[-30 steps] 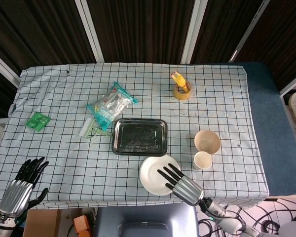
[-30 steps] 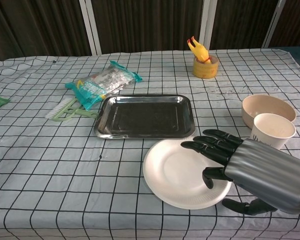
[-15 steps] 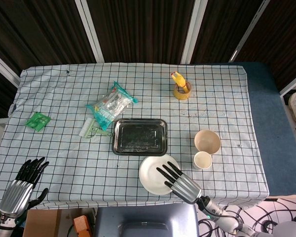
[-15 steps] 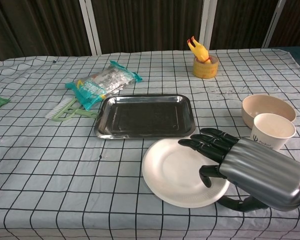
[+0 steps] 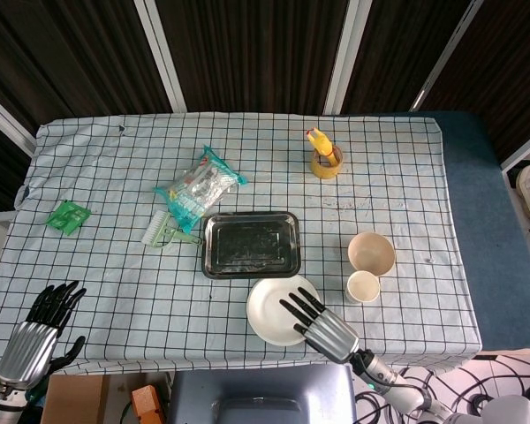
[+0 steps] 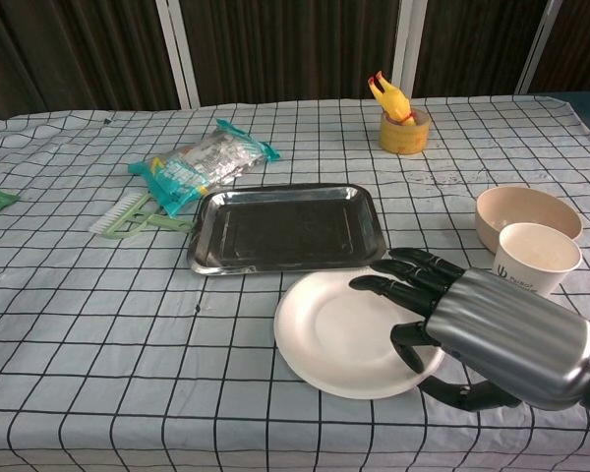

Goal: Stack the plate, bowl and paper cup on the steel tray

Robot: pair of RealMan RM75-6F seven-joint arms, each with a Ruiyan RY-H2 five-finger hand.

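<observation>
Now, step: first item, the plate (image 6: 339, 334), not yet lifted.
Right hand (image 6: 472, 329): fingers (image 6: 398, 285) spread over its rim; grip unclear.
Steel tray (image 6: 285, 228): just beyond fingertips, empty.
Next: lift plate onto tray.
Left hand (image 5: 37, 331): idle, fingers apart.

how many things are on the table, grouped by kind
Dishes to stack: 3 – plate, bowl, paper cup
Tray: 1 – steel tray
Packets: 2 – teal snack bag, small green packet
Cleaning tools: 1 – green brush
Tape roll with rubber chicken in it: 1
Total: 8
</observation>
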